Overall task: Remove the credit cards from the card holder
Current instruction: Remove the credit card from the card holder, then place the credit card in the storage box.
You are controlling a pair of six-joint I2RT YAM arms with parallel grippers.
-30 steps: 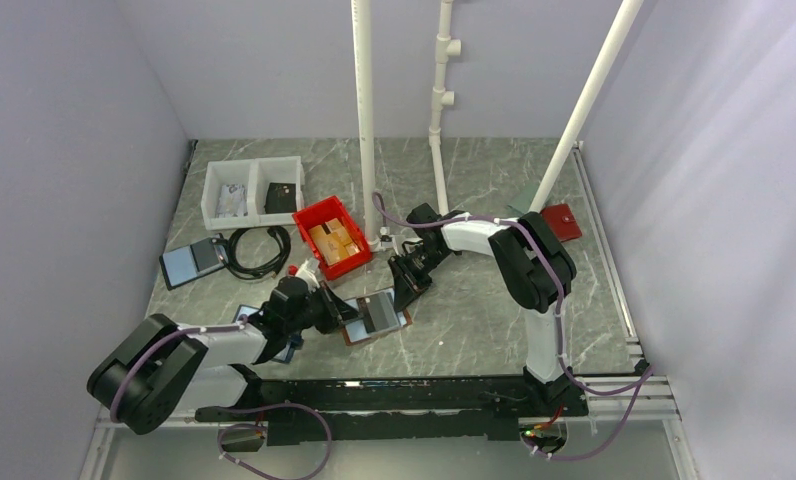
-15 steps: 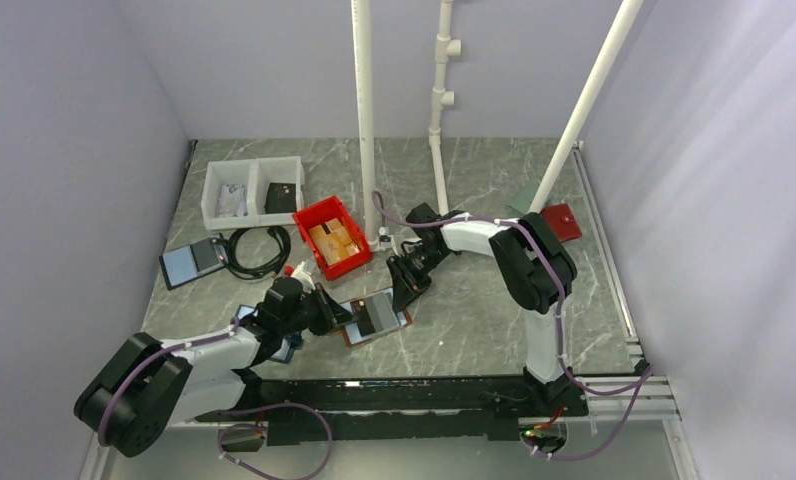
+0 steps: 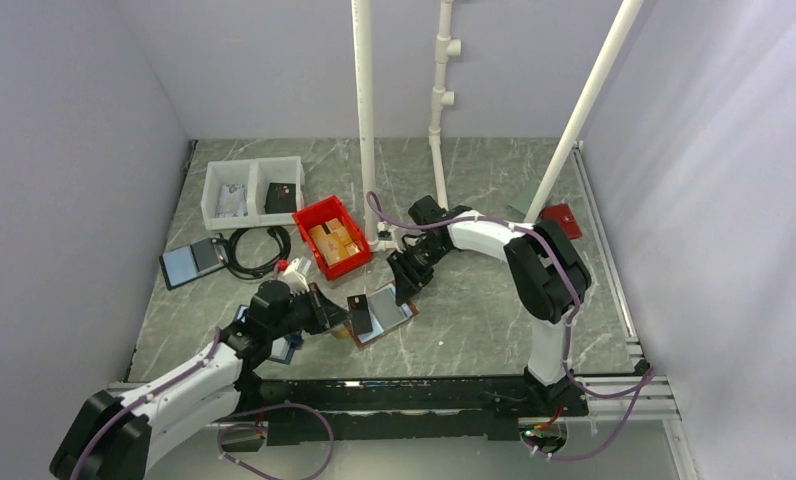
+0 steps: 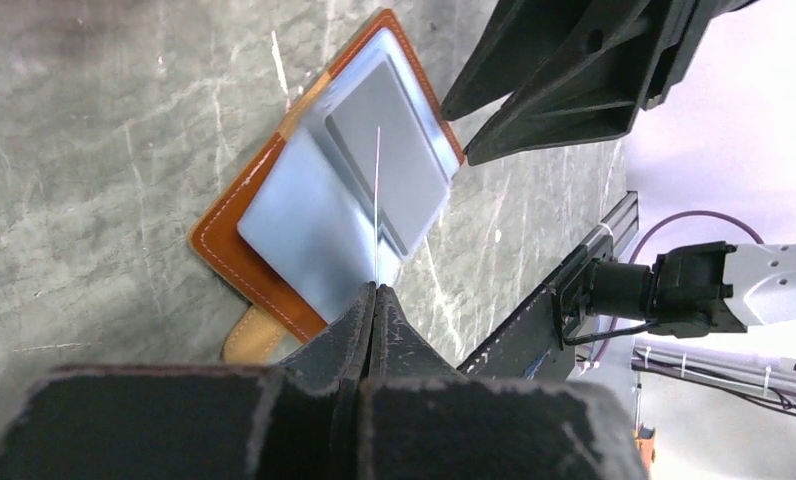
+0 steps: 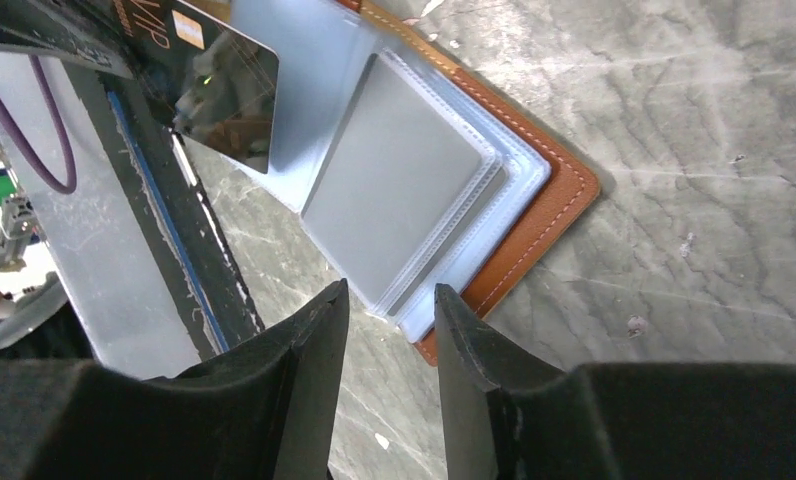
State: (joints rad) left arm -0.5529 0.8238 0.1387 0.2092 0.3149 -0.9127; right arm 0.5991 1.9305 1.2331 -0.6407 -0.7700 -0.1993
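Surface: grey marbled table [image 3: 474,330].
Left gripper [image 4: 374,290]: pinched shut on a dark credit card [image 3: 359,303], held upright over the left edge of the card holder [image 3: 386,315].
Card holder: lying open and flat, pale sleeves facing up.
Right gripper [image 5: 389,292]: jaws narrowly parted, empty, at the card holder's far right corner.

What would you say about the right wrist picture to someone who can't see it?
An open brown card holder with clear sleeves lies on a grey marbled table. A dark shiny card marked VIP overlaps it at the picture's top left. The two black fingers of the right hand stand slightly apart at the holder's near edge.
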